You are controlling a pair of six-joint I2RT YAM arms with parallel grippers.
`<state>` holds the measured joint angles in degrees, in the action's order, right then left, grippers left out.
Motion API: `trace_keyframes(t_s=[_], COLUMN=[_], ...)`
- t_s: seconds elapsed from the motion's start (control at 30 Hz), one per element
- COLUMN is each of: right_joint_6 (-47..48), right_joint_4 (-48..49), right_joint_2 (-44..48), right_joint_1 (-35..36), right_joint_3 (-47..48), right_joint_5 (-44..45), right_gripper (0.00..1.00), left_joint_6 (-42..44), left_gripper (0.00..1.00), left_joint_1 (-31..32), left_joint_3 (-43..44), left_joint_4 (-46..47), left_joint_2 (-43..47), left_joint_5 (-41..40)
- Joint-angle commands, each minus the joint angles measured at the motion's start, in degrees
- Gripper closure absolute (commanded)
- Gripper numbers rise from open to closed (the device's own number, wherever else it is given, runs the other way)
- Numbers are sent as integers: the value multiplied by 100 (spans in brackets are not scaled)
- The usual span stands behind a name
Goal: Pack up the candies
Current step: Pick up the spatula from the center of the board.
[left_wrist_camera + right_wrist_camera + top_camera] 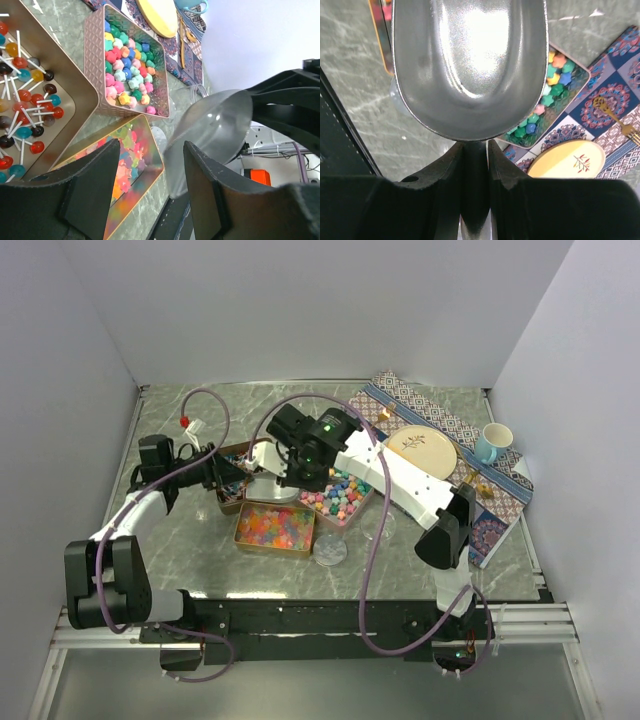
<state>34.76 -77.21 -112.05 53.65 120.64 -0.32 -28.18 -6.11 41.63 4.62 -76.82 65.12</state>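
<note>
We log the grey table [170,540] first, with a patterned mat [500,495] well within the right arm's reach line.

Three copper tins hold the candies. Seen from the left gripper [152,150], the bead tin [270,548] with its glossy beads [276,524] lies straight below and ahead of the jaws. The pastel tin [95,55] of chunky pieces [127,65] sits further ahead. The lollipop tin [80,100] and its stick sweets [22,62] lie off to one side. These jaws stand apart, with nothing between them.

The right gripper [475,150] is clamped on the handle of a metal scoop [470,65]. The scoop's long axis runs straight out from the jaws and its bowl shows empty.

The relation that matters: the pastel tin lies under the far side of the bowl, ahead of the right jaws and off toward the mat. The bead tin edges in on the opposite side. We judge the right arm the better placed for the next dip, since it carries the tool and hangs over the sweets. The left jaws are near the bead tin but bare.

Around them are a yellow plate [567,160] and a gold fork [615,120], on the mat past the pastel tin. A blue mug [490,443] stands further out.

A clear jar [197,91] stands just beyond the scoop as seen from the left jaws, and its lid [330,550] lies near the bead tin. The left arm sits close to the scoop's path; we note it as the likeliest obstruction.
</note>
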Motion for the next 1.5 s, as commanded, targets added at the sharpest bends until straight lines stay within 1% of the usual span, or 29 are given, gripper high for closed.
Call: trace_keyframes(t_s=[0.0,0.2,0.27,0.3,0.37,0.4,0.43,0.5,0.53,0.6,0.63,0.67,0.7,0.73,0.77,0.8,0.83,0.87,0.9,0.93,0.97,1.0,1.1,1.27,1.47], right_joint_6=[-171,-356,-435,-488,-558,-593,-594,-550,-541,-497,-479,-471,-418,-426,-435,-496,-523,-541,-532,-532,-541,-523,-514,-567,-488], right_joint_4=[267,329,426,461,575,602,611,585,549,514,479,453,418,374,382,399,391,373,347,347,347,347,329,356,303], right_joint_2=[52,-141,-203,-212,-195,-177,-133,-89,-37,25,77,95,104,122,139,157,157,157,157,157,157,148,131,69,-71], right_joint_1=[5,14,5,5,14,5,5,-3,-30,-47,-65,-74,-82,-100,-126,-170,-249,-302,-346,-398,-434,-452,-487,-469,-390], right_joint_3=[267,626,767,864,935,979,988,970,953,883,848,804,725,681,628,549,540,531,531,522,505,504,522,574,601], right_joint_5=[-109,-188,-162,-136,-126,-170,-197,-406,-495,-714,-907,-996,-1049,-1136,-1172,-1207,-1242,-1347,-1383,-1392,-1375,-1383,-1419,-1436,-1436], right_gripper=[100,100,100,100,100,100,100,100,100,100,100,100,100,100,88,77,71,66,64,63,60,60,59,58,59], left_joint_6=[-82,-187,-257,-293,-302,-284,-258,-310,-363,-311,-128,718,1414,2317,4876,6224,6411,6030,5913,6060,6436,6701,6238,6035,5869], left_gripper=[40,42,45,46,50,51,56,61,65,70,77,83,89,99,99,99,99,99,99,99,99,99,99,99,99], left_joint_1=[40,224,338,365,408,409,417,418,409,409,409,409,409,409,365,313,234,94,-3,-39,-22,-31,-13,22,22], left_joint_3=[135,258,250,241,214,179,153,109,109,248,363,512,948,1248,1582,2116,2182,2200,2192,2261,2375,2533,2377,2254,2323], left_joint_4=[-66,-102,-146,-155,-181,-155,-120,91,152,13,-283,-765,-2310,-3352,-4589,-7256,-7326,-6787,-6486,-6666,-7059,-7393,-6976,-6791,-6720], left_joint_2=[123,-52,-210,-281,-456,-483,-475,-475,-492,-615,-659,-807,-913,-1053,-1559,-1886,-2055,-1978,-1925,-1951,-2134,-2214,-2092,-1934,-1916], left_joint_5=[-123,290,465,727,966,1133,1213,1362,1563,1757,1958,2082,2223,2398,2887,3127,3190,3182,3182,3191,3191,3191,3191,3191,3191])
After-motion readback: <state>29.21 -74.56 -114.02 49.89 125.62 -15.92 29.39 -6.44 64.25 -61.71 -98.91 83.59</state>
